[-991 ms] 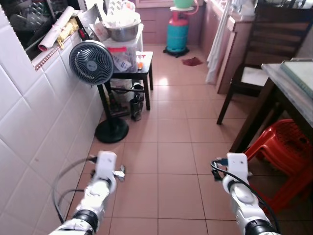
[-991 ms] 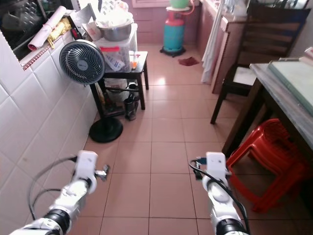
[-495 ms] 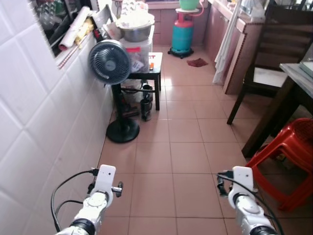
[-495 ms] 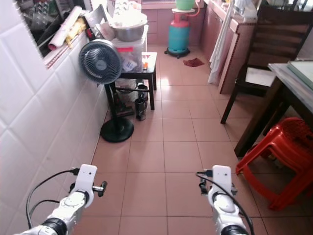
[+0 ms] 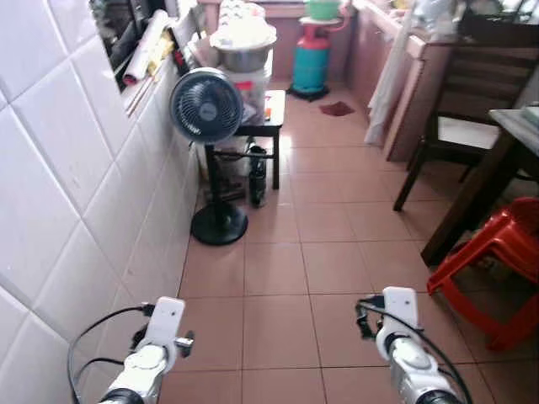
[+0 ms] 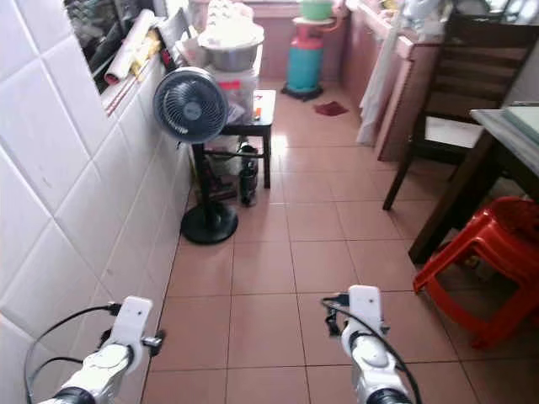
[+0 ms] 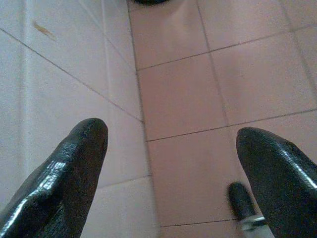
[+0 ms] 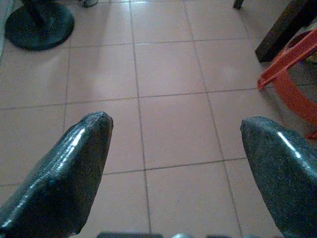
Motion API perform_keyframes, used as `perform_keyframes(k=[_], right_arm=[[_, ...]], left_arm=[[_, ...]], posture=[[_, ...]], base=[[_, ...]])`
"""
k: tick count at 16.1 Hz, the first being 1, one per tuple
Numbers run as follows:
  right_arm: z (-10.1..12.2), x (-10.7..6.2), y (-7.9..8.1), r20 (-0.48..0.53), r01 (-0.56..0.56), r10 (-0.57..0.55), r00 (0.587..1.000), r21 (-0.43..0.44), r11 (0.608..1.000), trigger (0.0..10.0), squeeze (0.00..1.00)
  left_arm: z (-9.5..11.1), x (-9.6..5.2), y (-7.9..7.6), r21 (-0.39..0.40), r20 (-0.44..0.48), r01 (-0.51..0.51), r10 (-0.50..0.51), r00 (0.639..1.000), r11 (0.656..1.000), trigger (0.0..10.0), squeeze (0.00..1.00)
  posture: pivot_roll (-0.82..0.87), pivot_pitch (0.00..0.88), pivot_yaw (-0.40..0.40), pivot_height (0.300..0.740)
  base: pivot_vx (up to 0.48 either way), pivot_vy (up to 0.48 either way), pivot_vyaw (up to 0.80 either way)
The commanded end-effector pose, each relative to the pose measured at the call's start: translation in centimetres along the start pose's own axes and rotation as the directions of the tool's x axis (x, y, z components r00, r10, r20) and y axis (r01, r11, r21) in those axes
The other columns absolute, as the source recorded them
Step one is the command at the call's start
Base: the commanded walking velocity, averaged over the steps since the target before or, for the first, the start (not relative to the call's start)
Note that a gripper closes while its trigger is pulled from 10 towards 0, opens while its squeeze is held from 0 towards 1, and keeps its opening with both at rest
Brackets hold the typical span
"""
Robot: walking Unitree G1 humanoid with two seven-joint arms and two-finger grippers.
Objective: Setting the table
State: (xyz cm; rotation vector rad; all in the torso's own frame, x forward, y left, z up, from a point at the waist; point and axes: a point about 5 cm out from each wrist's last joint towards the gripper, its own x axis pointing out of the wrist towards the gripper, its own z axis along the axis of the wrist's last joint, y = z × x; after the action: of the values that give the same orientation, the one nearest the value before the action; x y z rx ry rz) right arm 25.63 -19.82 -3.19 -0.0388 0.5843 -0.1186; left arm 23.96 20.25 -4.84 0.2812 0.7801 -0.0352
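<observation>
Both arms are held low and forward for walking. The left gripper (image 7: 171, 148) and right gripper (image 8: 173, 144) are spread wide, empty. The dining table (image 5: 524, 126), far right, awaits setting; no tableware visible. A standing fan (image 5: 206, 105) flanks the left wall.

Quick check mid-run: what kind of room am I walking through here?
Probably a home kitchen or dining passage: a gas cylinder at the far end, a metal bowl stacked by the standing fan, a dining table and chair.

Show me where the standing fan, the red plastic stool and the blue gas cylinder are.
standing fan (image 5: 205, 104), left eye view, grille centre.
red plastic stool (image 5: 505, 244), left eye view, seat top.
blue gas cylinder (image 6: 304, 63), right eye view, body.
</observation>
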Motion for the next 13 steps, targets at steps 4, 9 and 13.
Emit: perform_keyframes(k=[4,9,13], right_arm=[[-0.26,-0.11,-0.05,-0.001,-0.005,0.005,1.0,-0.011,1.0,10.0,0.0],[-0.37,-0.15,0.17,-0.002,-0.013,0.013,1.0,-0.013,1.0,10.0,0.0],[-0.55,-0.23,0.34,-0.004,-0.021,0.021,1.0,-0.03,0.999,10.0,0.0]], left_arm=[[-0.15,-0.03,-0.59,0.018,0.0,0.026,-0.026,1.0,1.0,10.0,0.0],[-0.17,-0.03,-0.6,0.034,-0.005,0.035,-0.035,0.999,0.999,10.0,0.0],[-0.12,-0.02,-0.55,0.043,-0.003,0.038,-0.037,0.999,0.998,10.0,0.0]], posture=[[0.04,0.0,0.02,0.74],[0.03,0.0,0.025,0.74],[0.03,0.0,0.026,0.74]], base=[[0.0,0.0,0.34],[0.216,0.0,0.09],[0.306,0.0,0.18]])
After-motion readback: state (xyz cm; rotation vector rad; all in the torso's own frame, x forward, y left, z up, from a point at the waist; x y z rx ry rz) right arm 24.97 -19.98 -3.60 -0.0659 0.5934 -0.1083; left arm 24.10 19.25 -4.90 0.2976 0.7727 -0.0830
